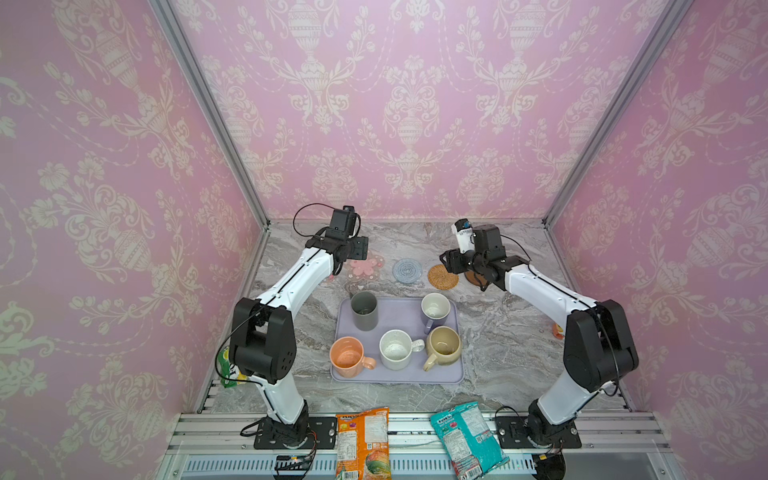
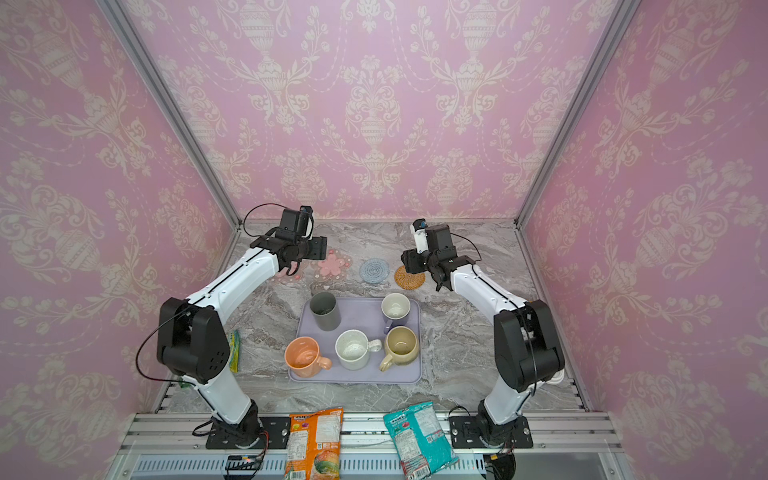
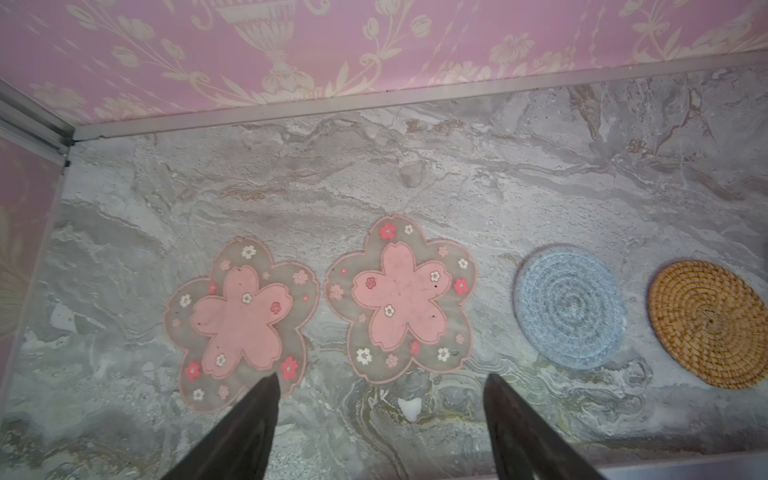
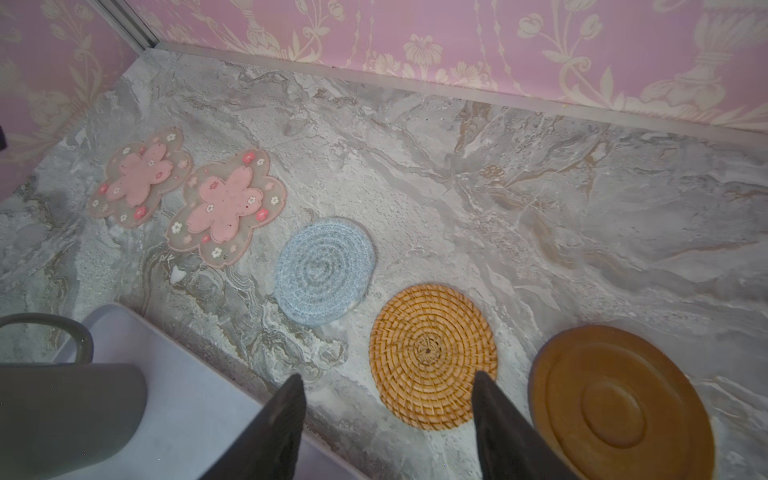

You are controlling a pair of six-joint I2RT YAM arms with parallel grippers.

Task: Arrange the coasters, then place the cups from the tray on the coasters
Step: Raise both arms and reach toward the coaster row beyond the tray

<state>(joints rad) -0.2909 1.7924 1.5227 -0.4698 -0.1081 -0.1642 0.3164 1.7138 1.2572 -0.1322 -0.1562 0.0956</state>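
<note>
**Along the far side of the table, a row of coasters waits for five cups**

On the tray [image 1: 399, 318], at mid-table and just near of that row, stand all five cups. The grey cup [image 1: 364, 311] and lavender cup [image 1: 435, 311] are at its far end. The peach cup [image 1: 348, 357], speckled white cup [image 1: 397, 350] and beige cup [image 1: 444, 347] are at its near end.

They look like glazed pottery: stiff, fairly heavy, slick and breakable. I judge a hold across the wall at the rim, or on a handle, to be safest. The grey cup has its handle on its far-left side.

Beyond the tray the coasters lie flat, left to right: a flower coaster [image 4: 141, 178], a second flower coaster [image 4: 226, 208] just beside it, a blue woven coaster [image 4: 324, 270], a rattan coaster [image 4: 432, 357] and a wooden coaster [image 4: 619, 403]. Thin and light, they may slide if a cup lands off-centre.

The left pincer [image 3: 381, 376] hovers by the two flower coasters, jaws wide apart and empty. The right pincer [image 4: 387, 374] hangs over the rattan coaster's near edge, jaws apart and holding nothing.
</note>
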